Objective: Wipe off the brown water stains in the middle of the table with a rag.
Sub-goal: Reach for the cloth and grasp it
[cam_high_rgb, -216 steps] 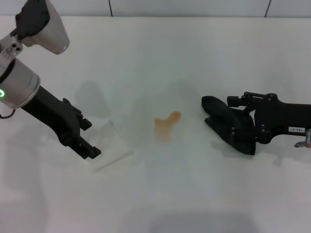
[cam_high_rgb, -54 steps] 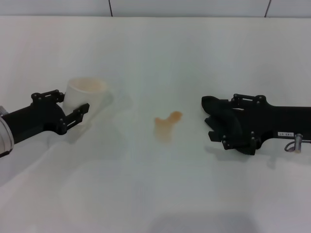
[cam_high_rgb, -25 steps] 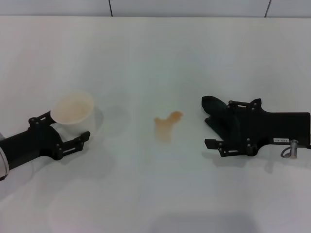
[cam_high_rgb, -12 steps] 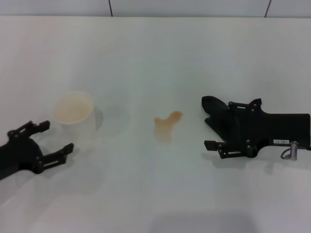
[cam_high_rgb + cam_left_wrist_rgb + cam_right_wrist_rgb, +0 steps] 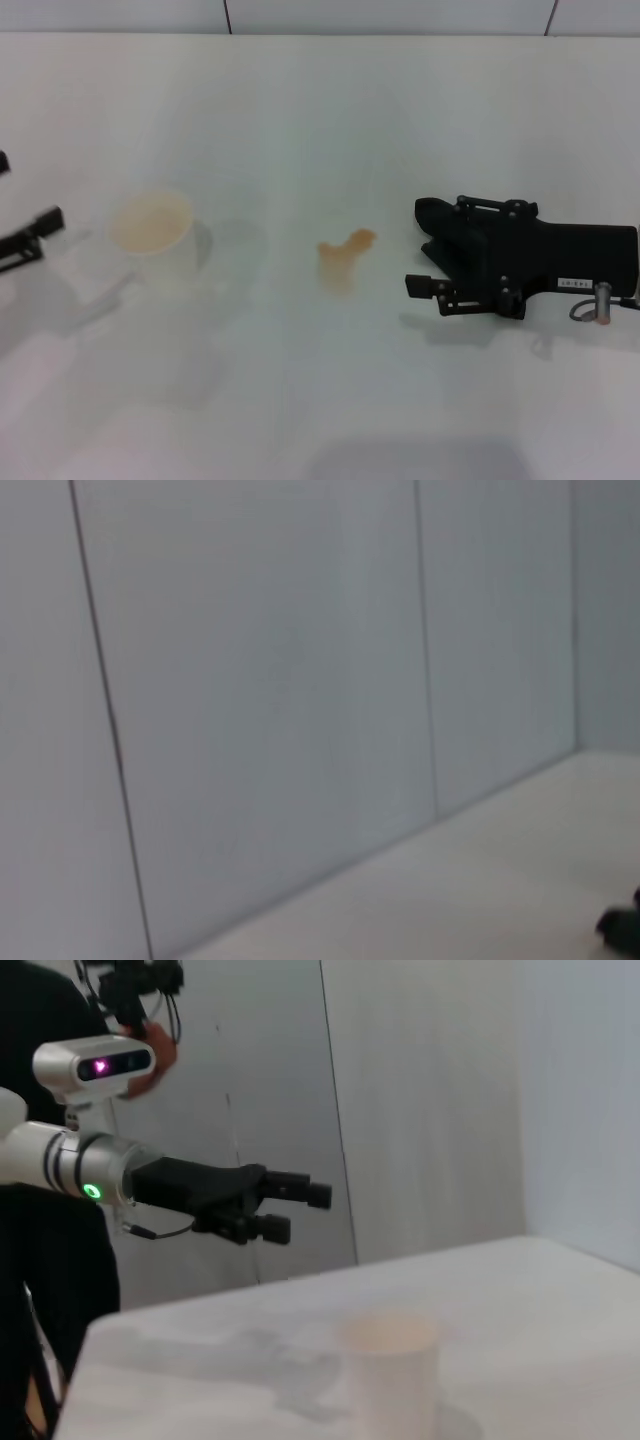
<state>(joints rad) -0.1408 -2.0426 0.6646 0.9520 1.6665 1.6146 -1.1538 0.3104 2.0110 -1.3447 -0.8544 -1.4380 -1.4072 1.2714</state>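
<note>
White and smooth, the bench (image 5: 330, 120) fills the head view, with a grey panel wall behind it. The landmark is the brown water stains (image 5: 342, 256), a small orange-brown blotch near the middle of the bench. Far to the left of the stains, at the edge of the head view, sits the left gripper (image 5: 22, 240). The right wrist view shows it up in the air with its jaws apart and nothing in them. Between it and the stains, a pale cup (image 5: 155, 237) stands upright, well apart from both. To the right of the stains lies the rag (image 5: 445, 232), a black lumpy cloth. The right gripper (image 5: 432, 287) is well above it. Its jaws are apart.
</note>
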